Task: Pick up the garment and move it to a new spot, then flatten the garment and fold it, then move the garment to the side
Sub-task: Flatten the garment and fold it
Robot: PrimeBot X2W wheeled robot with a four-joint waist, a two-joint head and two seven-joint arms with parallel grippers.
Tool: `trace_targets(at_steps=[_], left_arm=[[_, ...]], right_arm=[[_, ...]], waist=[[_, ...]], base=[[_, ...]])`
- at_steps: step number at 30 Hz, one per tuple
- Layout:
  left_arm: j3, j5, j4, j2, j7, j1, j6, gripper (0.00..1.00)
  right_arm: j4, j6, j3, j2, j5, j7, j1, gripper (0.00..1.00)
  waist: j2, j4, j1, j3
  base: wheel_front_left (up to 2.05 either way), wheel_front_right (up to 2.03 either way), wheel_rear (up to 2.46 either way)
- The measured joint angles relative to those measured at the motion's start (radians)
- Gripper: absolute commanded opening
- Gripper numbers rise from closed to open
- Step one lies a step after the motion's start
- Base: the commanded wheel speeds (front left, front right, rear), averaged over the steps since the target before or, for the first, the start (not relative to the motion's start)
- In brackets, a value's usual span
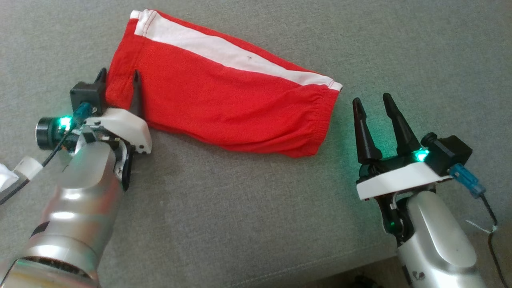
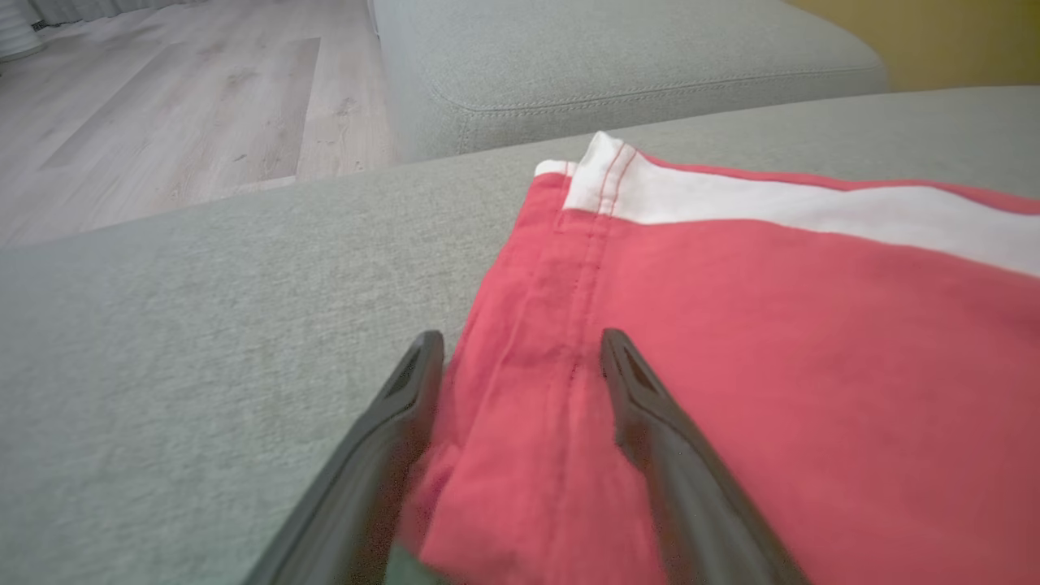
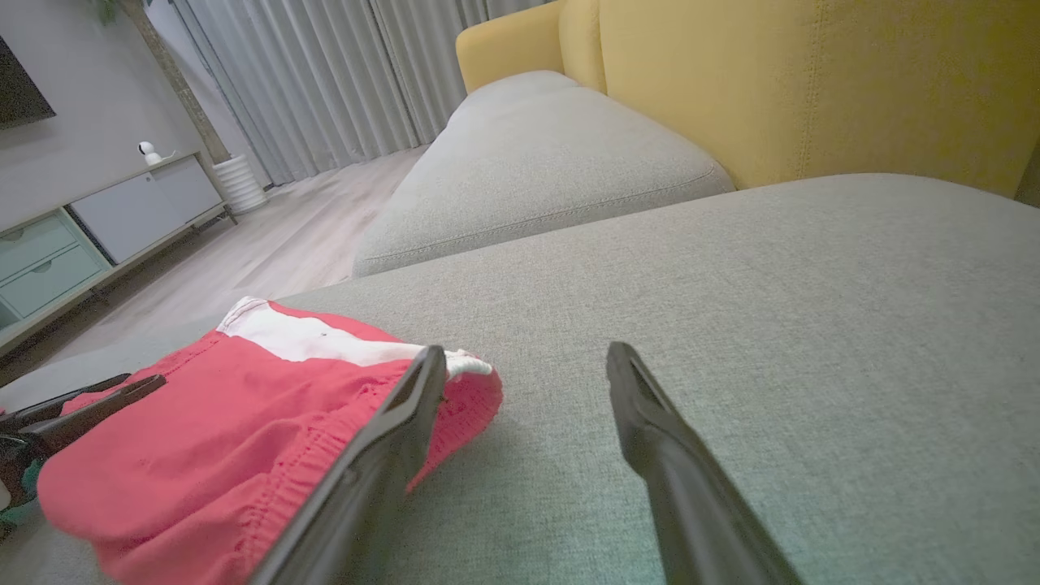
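Bright red folded cloth garment (image 1: 224, 108) w/ white band along its far edge lies flat on the grey fabric sofa cushion (image 1: 248, 208). Its long axis runs upper-left to lower-right in head view, gathered end twd the right gripper (image 1: 372, 101). The left gripper (image 1: 119, 85) is spread wide astride the hemmed end, nothing pinched; right gripper also wide, empty, just beside the garment, not touching, w/ bare cushion in front & to the right.
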Motion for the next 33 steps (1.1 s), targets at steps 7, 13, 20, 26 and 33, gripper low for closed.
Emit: trace_targets(at_steps=[7,13,20,26,33], left_arm=[[-0.003,0.003,0.077,-0.017,0.002,-0.015,-0.005,0.0],[0.0,-0.02,0.099,-0.039,0.007,-0.002,-0.051,0.0],[0.074,-0.061,-0.009,-0.06,0.003,0.182,-0.027,0.0],[0.151,-0.057,-0.157,-0.072,0.003,0.422,-0.01,0.0],[0.211,-0.002,-0.283,-0.104,0.003,0.581,0.017,0.0]], right_arm=[[0.005,0.0,-0.002,0.0,0.0,0.0,0.0,1.0],[0.019,0.0,-0.005,0.0,0.006,0.0,0.001,1.0],[0.059,0.0,-0.036,0.001,-0.011,0.0,0.085,1.0],[0.086,0.0,-0.066,0.004,-0.031,0.0,0.167,1.0],[0.093,0.0,-0.06,0.006,-0.033,0.0,0.184,1.0]], waist=[[0.0,0.013,0.0,-0.01],[0.0,0.028,0.0002,-0.038],[0.0,0.059,0.0001,-0.132],[0.0,0.108,-0.0002,-0.228],[0.0,0.184,-0.0002,-0.279]], base=[[0.0,0.0,0.0],[0.0,0.0,0.0],[0.0,0.0,0.0],[0.0,0.0,0.0],[0.0,0.0,0.0]])
